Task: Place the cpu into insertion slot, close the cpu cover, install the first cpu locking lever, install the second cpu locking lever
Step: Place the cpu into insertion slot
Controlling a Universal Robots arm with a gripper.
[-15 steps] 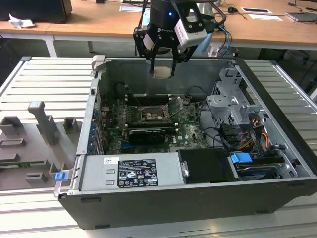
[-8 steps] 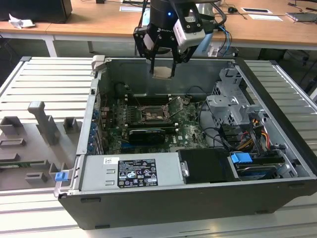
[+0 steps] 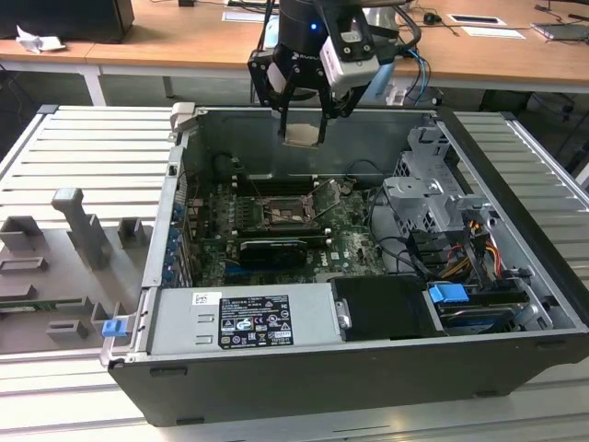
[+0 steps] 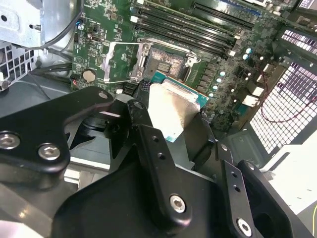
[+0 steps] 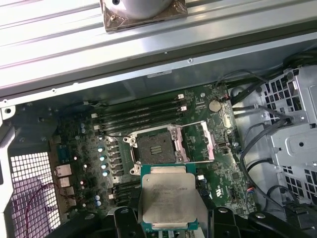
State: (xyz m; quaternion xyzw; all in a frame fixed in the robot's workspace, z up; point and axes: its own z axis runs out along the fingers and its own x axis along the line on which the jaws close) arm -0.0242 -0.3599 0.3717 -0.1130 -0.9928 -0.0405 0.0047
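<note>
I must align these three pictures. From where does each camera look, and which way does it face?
Exterior view: off the arm, looking down into the open case; end effector holds cpu.
First wrist view: on the arm, facing down past cpu to insertion slot.
Second wrist view: on the arm, looking along black end effector links.
All share the cpu.

Your gripper (image 3: 304,127) holds the cpu (image 5: 167,201) above the case (image 3: 368,373); on the board (image 3: 352,241) below, the cpu cover (image 5: 200,141) lies open beside the insertion slot (image 5: 156,148).
</note>
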